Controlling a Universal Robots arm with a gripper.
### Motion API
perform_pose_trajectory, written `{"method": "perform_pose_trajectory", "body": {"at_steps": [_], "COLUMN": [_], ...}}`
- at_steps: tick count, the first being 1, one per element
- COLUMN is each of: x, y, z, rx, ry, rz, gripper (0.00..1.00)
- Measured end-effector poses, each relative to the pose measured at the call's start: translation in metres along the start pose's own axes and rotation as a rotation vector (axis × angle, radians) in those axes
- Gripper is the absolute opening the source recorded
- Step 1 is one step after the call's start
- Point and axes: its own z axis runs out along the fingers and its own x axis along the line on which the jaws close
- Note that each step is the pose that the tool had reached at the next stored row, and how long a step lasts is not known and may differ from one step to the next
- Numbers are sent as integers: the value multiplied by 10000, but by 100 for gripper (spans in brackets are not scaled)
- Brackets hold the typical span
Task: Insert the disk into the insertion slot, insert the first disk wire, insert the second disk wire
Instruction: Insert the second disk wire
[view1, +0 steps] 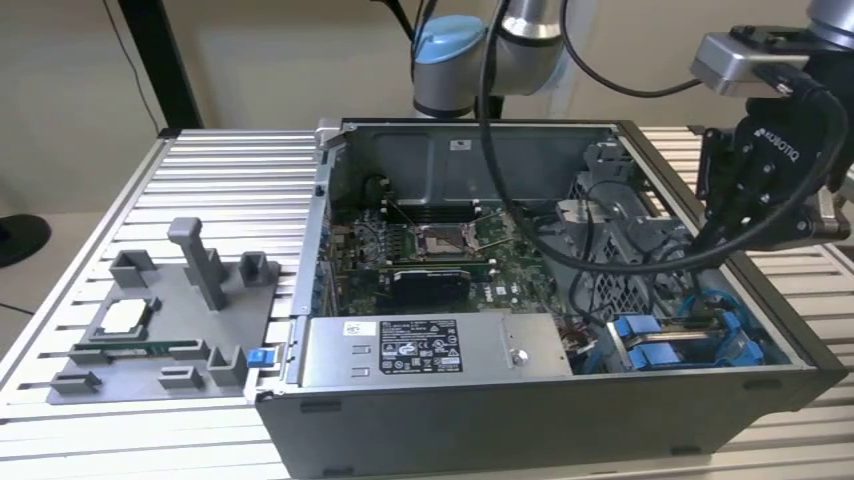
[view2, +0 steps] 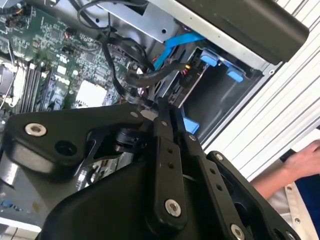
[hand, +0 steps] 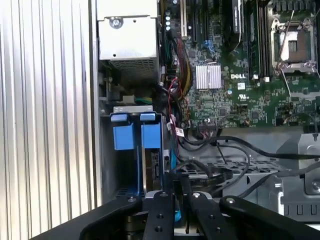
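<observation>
Clearly a snag risk: gripper (view2: 167, 112) with jaws closed, apparently pinching a black wire (view2: 150, 75) beside the insertion slot (hand: 131, 150), amid crowded cables (hand: 220, 165).

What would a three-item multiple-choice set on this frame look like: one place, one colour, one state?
1. In the exterior view, where does the grey parts tray sit?
A. On the slotted table, at the exterior view's left of the computer case
B. Inside the case
C. On top of the power supply box

2. What colour are the plastic tabs at the insertion slot in the first wrist view?
A. Red
B. Blue
C. Yellow

3. What state is the computer case in?
A. Closed with its panel on
B. Open, with the motherboard exposed
C. Tipped off the table

Key:
1 A, the tray lies on the table beside the case's wall.
2 B, both tabs are bright blue.
3 B, the board and cables are visible from above.
</observation>
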Motion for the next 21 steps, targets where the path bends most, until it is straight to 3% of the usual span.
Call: {"method": "perform_pose_trajectory", "body": {"at_steps": [3, 9, 18, 21], "x": [5, 16, 47, 102], "y": [72, 231, 278, 286], "z": [6, 46, 129, 145], "rx": [367, 777, 1155, 1207], "ry": [-25, -52, -77, -97], "rz": [1, 4, 6, 5], "gripper": [0, 0, 0, 0]}}
